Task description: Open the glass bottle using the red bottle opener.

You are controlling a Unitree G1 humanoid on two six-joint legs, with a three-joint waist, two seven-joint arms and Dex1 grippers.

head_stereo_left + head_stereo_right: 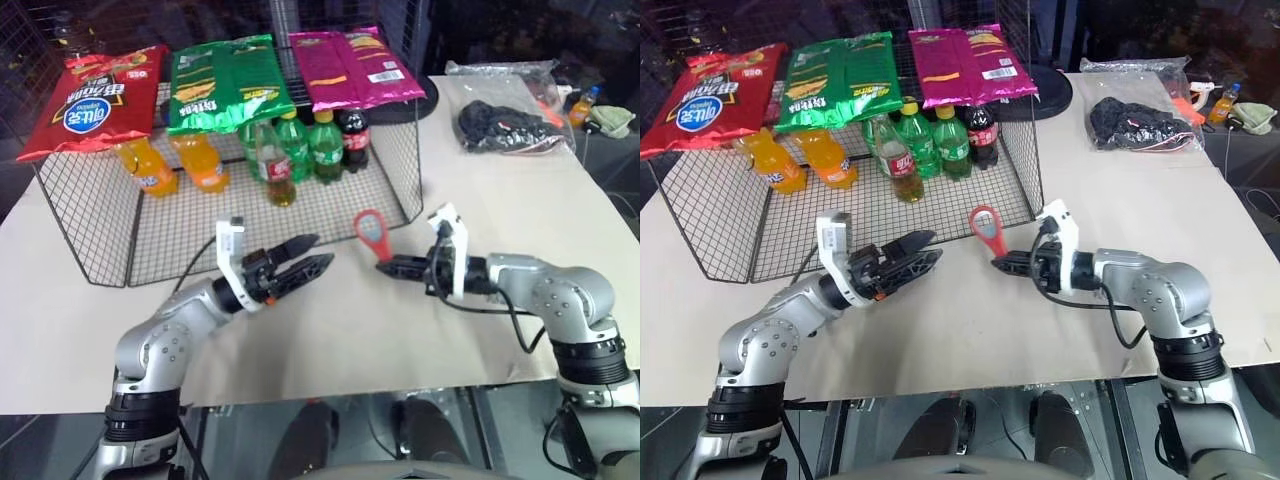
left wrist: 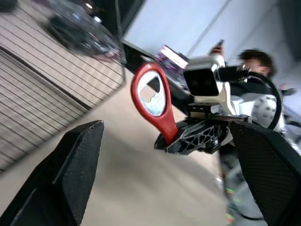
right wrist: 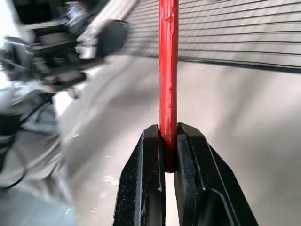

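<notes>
From my head camera, my right pincer (image 1: pixel 385 266) is clamped on the handle of the red bottle opener (image 1: pixel 371 232), whose ring head stands up above the beige table (image 1: pixel 520 200). My left pincer (image 1: pixel 312 255) sits just across from it with its two black fingers spread and nothing between them. The glass bottle (image 1: pixel 277 165) stands under the wire rack (image 1: pixel 90 225), next to the green bottles (image 1: pixel 310 145), which part it from the dark cola bottle (image 1: pixel 355 140), well apart from both pincers. Two orange bottles (image 1: pixel 175 165) lie further to my left, and snack bags (image 1: pixel 215 80) rest on the rack's top.

My left wrist camera adds what the head cannot give: a look through the opener's ring, and the tapered handle pinched at its very end by my right pincer. My own left fingers (image 2: pixel 70 174) stand wide at either side. A person shows in the background.

My right wrist camera looks edge-on: the opener is a thin red strip rising from between my two closed fingers (image 3: pixel 146 188), with the rack's wire beyond.
</notes>
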